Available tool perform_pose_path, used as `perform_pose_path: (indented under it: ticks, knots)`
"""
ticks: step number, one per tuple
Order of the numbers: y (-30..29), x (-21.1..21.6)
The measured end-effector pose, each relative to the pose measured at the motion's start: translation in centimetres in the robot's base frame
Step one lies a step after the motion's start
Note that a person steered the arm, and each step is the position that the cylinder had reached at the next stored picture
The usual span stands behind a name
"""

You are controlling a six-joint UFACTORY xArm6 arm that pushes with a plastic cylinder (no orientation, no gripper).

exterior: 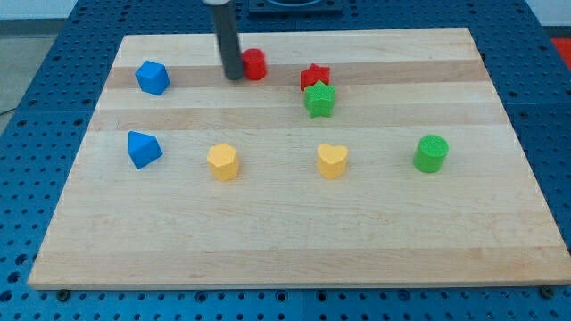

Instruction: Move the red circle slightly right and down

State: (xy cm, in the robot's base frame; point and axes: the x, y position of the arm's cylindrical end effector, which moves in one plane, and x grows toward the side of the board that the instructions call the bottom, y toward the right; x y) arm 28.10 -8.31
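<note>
The red circle (pixel 255 63) stands near the view's top, left of centre, on the wooden board (pixel 294 241). My tip (pixel 232 77) rests on the board right at the red circle's left side, touching or nearly touching it. The dark rod rises from there out of the view's top and hides part of the circle's left edge.
A red star (pixel 314 76) lies to the circle's right, with a green star (pixel 319 99) against its lower side. A blue block (pixel 153 78) and a blue block (pixel 143 149) sit at the left. A yellow hexagon (pixel 223 162), a yellow heart (pixel 332 160) and a green cylinder (pixel 431 153) lie across the middle.
</note>
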Motion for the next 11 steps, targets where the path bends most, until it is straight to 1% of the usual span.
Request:
perform_pose_path:
  ticks: [1,2,3,4,6,8,10,11]
  knots:
    - [-0.8,0.9]
    - [-4.8,1.5]
    - [-6.5,-2.7]
    - [-5.5,-5.6]
    - [-2.9,-5.6]
    - [-1.9,-4.1]
    - [1.6,-3.9]
    - [3.1,-3.1]
